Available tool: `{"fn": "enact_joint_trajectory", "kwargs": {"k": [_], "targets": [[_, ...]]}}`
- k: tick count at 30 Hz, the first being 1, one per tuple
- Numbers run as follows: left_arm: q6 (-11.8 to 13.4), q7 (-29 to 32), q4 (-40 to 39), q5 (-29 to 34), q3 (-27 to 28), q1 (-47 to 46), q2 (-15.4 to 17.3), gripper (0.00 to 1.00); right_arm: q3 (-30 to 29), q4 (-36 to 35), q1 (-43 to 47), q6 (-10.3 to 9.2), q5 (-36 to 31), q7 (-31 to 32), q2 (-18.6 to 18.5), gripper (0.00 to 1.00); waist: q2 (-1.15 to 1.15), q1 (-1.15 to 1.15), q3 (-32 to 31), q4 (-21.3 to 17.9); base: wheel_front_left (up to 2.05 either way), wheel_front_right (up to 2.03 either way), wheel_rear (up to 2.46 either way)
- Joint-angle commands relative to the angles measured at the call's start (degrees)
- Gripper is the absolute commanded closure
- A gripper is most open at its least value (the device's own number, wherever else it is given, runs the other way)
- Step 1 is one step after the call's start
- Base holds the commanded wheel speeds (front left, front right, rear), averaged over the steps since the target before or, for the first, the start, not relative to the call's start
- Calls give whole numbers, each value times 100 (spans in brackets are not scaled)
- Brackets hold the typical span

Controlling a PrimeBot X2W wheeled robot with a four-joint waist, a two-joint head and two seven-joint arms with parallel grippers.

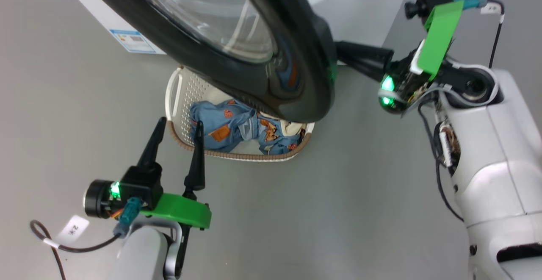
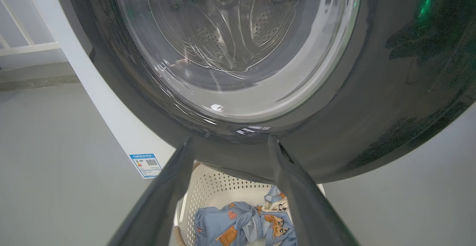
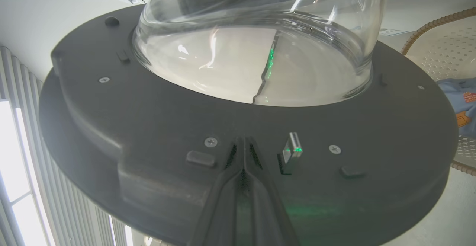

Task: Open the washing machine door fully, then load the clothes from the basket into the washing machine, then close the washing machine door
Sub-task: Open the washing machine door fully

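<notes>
The washing machine door [image 1: 262, 81] hangs partly open over the basket [image 1: 237, 155], its black rim and glass bowl across the top of the head view. Light-blue clothes [image 1: 224, 127] with orange patches lie in the basket. My left gripper [image 1: 180, 122] is open at the basket's left rim, nothing between its fingers. In the left wrist view that gripper [image 2: 229, 139] points at the door's outer face [image 2: 372, 108], with clothes [image 2: 230, 227] below. My right gripper [image 1: 343, 53] is shut behind the door's edge. Its tips [image 3: 243, 141] rest against the door's inner face [image 3: 148, 127], beside the metal latch [image 3: 292, 151].
The washing machine [image 1: 106, 17] is white, with a blue sticker [image 1: 133, 40] low on its front. Grey floor [image 1: 338, 208] surrounds the basket. My white right arm reaches in from the right. A cable [image 1: 51, 242] trails from the left wrist.
</notes>
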Motion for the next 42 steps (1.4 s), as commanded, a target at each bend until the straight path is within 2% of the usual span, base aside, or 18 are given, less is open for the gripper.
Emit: {"fn": "enact_joint_trajectory", "kwargs": {"k": [1, 11, 22, 32, 40, 41, 42], "targets": [[-20, -46, -70, -12, 135, 87, 115, 0, 176, -236, 191, 9, -59, -54, 175, 100, 0, 0, -160, -1, 0, 0, 0], [-81, -46, 67, -29, -25, 310, 115, 0, 993, -407, 820, 9, 416, -460, 183, 100, 0, 0, -558, 74, 0, 0, 0], [-58, -46, 100, -103, -65, 468, 115, 0, 1684, -314, 1008, 9, 862, -889, 183, 100, 0, 0, -813, 144, 0, 0, 0], [-62, -46, 105, -79, 23, 522, 115, 0, 1798, -195, 1032, 9, 984, -1116, 176, 100, 0, 0, -916, 119, 0, 0, 0], [-73, -46, 103, -62, 100, 551, 115, 0, 1407, -475, 1244, 9, 1230, -1489, -1, 100, 0, 0, -1003, 25, 0, 0, 0], [-73, -46, 101, -59, 127, 560, 115, 0, 1269, -658, 1360, 9, 1255, -1663, -81, 87, 0, 0, -1028, -10, 0, 0, 0], [-73, -46, 99, -58, 138, 565, 115, 0, 1206, -760, 1439, 9, 1291, -1712, -110, 53, 0, 0, -1038, -28, 0, 0, 0]]}}
